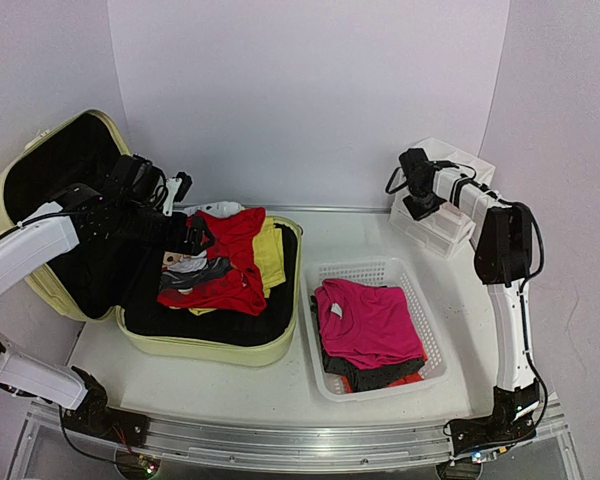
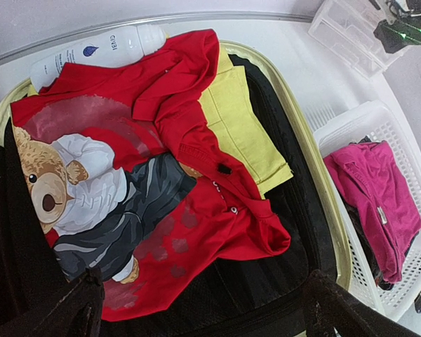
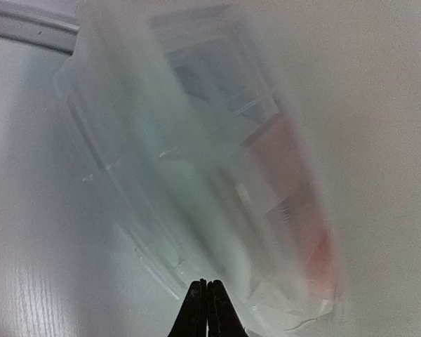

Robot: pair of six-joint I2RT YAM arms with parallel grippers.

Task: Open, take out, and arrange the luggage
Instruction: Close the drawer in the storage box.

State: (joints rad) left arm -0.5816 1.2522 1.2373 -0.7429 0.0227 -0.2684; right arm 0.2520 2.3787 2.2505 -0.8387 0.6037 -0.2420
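Observation:
The luggage [image 1: 210, 348] lies open at the left, its lid [image 1: 50, 170] leaning back and its black lining showing. Inside lie a red teddy-bear shirt [image 2: 196, 210], a yellow garment [image 2: 242, 133] and a white bottle [image 2: 98, 49]. My left gripper [image 1: 195, 237] hovers over the clothes. In the left wrist view it [image 2: 210, 316] is open, its fingers spread wide above the shirt's hem and the lining, holding nothing. My right gripper [image 1: 420, 207] is at the back right, over the clear organizer [image 1: 445, 225]. Its fingertips [image 3: 207, 309] are pressed together, empty.
A white mesh basket [image 1: 435, 340] stands right of the luggage with a pink garment [image 1: 370, 320] on top of darker clothes. The organizer [image 3: 196, 140] is blurred in the right wrist view. The back wall is close behind it.

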